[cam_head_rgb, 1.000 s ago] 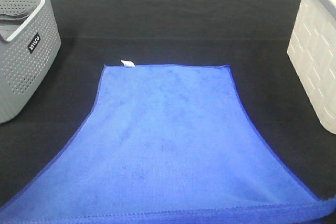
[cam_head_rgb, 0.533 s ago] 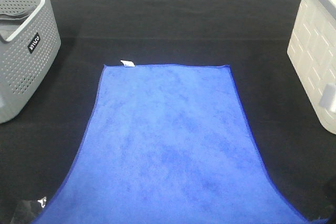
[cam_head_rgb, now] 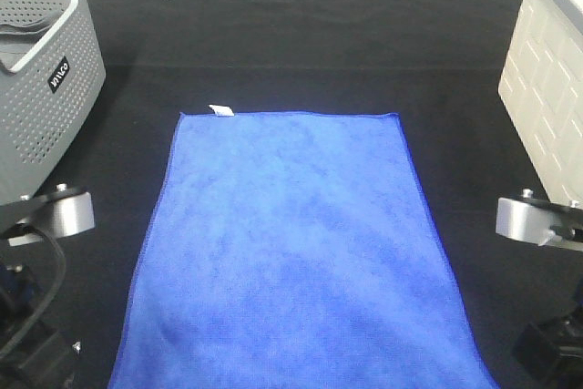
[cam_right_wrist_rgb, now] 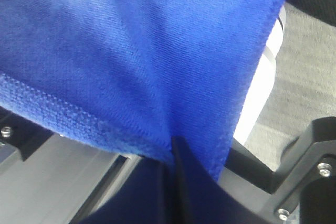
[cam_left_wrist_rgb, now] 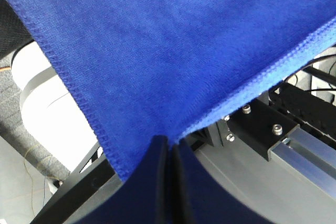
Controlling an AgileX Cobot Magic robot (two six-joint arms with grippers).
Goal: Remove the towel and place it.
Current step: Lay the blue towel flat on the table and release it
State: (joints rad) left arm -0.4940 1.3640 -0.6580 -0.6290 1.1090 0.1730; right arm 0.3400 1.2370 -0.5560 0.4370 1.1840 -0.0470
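Note:
The royal-blue fuzzy towel (cam_head_rgb: 296,243) lies spread on the black tablecloth, its far edge flat with a small white tag (cam_head_rgb: 220,110) at the far left corner. Its near edge runs off the bottom of the exterior view. In the left wrist view my left gripper (cam_left_wrist_rgb: 169,145) is shut on the towel's (cam_left_wrist_rgb: 157,45) stitched near corner. In the right wrist view my right gripper (cam_right_wrist_rgb: 170,153) is shut on the towel's (cam_right_wrist_rgb: 131,40) other near corner. In the exterior view the left arm (cam_head_rgb: 41,298) and right arm (cam_head_rgb: 547,289) show at the bottom corners; their fingertips are out of view there.
A grey perforated basket (cam_head_rgb: 41,70) stands at the far left. A cream-white bin (cam_head_rgb: 551,88) stands at the far right. The black tablecloth (cam_head_rgb: 291,34) covers the table. Below the near table edge the wrist views show metal frame rails (cam_left_wrist_rgb: 294,140) and grey floor.
The near end of the towel has narrowed and drawn toward the near table edge. Both arms have come into the exterior view at the bottom corners.

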